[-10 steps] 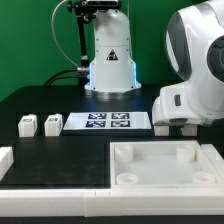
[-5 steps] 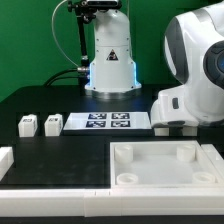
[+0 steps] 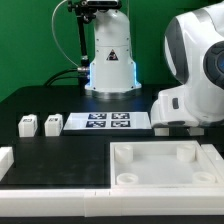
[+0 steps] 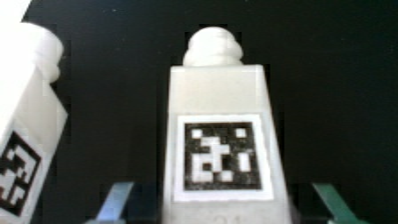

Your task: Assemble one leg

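Observation:
In the wrist view a white leg (image 4: pixel 217 130) with a black-and-white tag stands between my two fingers. My gripper (image 4: pixel 222 205) is closed on the leg. A second leg (image 4: pixel 27 110) stands close beside it. In the exterior view the gripper (image 3: pixel 172 128) is low at the table on the right, mostly hidden under the white wrist, and the legs there are partly hidden. Two more legs (image 3: pixel 28 125) (image 3: pixel 50 124) stand at the exterior view's left.
The marker board (image 3: pixel 110 122) lies between the left legs and my gripper. The large white tray-like piece (image 3: pixel 165 165) with round corner sockets lies in front. A white block (image 3: pixel 5 157) is at the left edge. The robot base (image 3: pixel 110 60) stands behind.

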You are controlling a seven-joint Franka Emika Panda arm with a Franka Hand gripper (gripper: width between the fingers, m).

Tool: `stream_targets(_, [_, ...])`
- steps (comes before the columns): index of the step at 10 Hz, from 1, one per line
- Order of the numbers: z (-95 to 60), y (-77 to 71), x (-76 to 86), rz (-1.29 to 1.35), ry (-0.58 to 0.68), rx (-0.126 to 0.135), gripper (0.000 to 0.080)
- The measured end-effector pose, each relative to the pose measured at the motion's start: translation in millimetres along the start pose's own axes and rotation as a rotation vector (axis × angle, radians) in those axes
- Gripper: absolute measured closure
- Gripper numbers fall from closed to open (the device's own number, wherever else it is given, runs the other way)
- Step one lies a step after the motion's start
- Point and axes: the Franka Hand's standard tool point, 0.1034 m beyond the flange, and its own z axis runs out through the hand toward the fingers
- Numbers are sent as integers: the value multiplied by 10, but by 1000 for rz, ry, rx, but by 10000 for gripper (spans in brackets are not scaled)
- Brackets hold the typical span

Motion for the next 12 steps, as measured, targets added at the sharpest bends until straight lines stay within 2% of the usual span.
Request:
stream_targets(3, [-24, 17, -15, -10, -7, -1, 509])
stream_targets(4, [-341, 131, -131, -53, -39, 1, 509])
stream_targets(5, [-653, 215, -209, -52, 10, 12, 509])
stream_targets(6, [-795, 265, -397, -47, 55, 7, 509])
stream_targets(7, [-863, 275, -594, -48, 55, -10, 509])
stream_targets(8, [-868, 257, -565, -51, 80, -6, 508])
stream_targets(9, [-917, 225, -398, -51, 206, 6, 508])
stream_targets(10, [-975, 254, -408, -58, 324, 1, 508])
stream_targets(11, [-1198, 366, -377, -114, 419, -31, 508])
stream_targets(12, [-1575, 472, -378, -148, 480, -49, 508])
